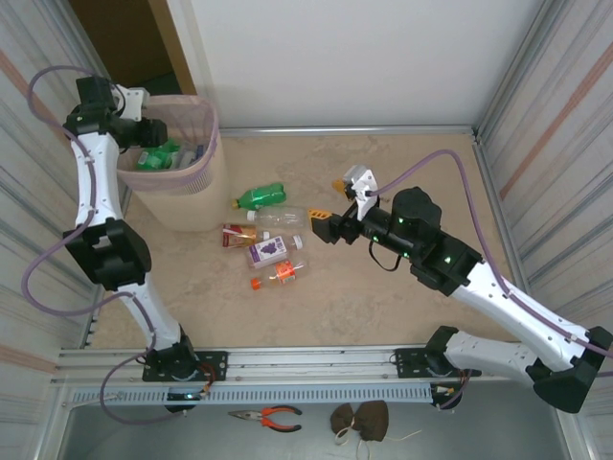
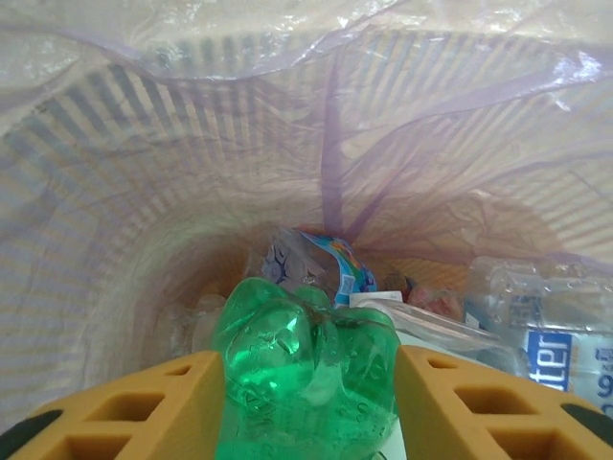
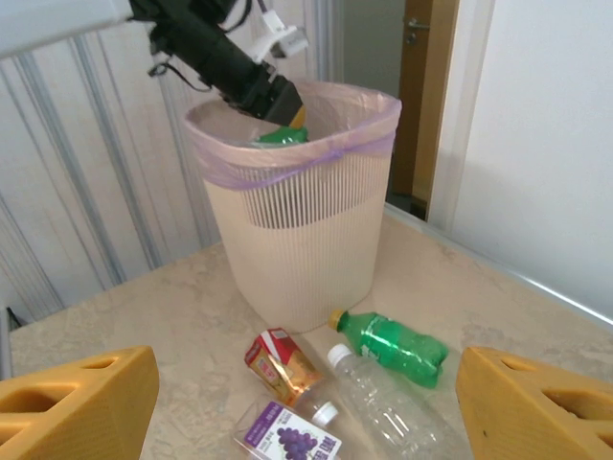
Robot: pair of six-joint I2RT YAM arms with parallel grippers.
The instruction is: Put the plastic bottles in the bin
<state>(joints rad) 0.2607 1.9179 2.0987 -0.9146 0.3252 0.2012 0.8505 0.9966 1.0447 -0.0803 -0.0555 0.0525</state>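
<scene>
The table (image 1: 402, 287) is a beige, marbled slab. At its ten o'clock corner stands the bin (image 1: 196, 196), a rounded-square basket of ribbed pale plastic slats, lined with a thin, wrinkled lilac bag (image 3: 287, 161).

The left gripper (image 1: 142, 129) hangs over the bin's mouth, its yellow fingers (image 2: 192, 393) pinching a crushed green bottle (image 2: 306, 364) at rim height. At four o'clock below it in the bin lies a clear bottle (image 2: 546, 350) whose blue label shows the letters "ter".

The right gripper (image 1: 326, 198) hovers at three o'clock of the loose bottles, fingers (image 3: 81, 402) spread wide with nothing between them.

On the table, just beside the bin, lie:
- a green yellow-capped bottle (image 1: 261, 197)
- a clear white-capped bottle (image 1: 280, 218)
- a brown bottle (image 1: 238, 235) with a red label
- a grape bottle (image 1: 268, 251), grapes printed on its purple-and-white label
- an orange-capped bottle (image 1: 278, 274)
</scene>
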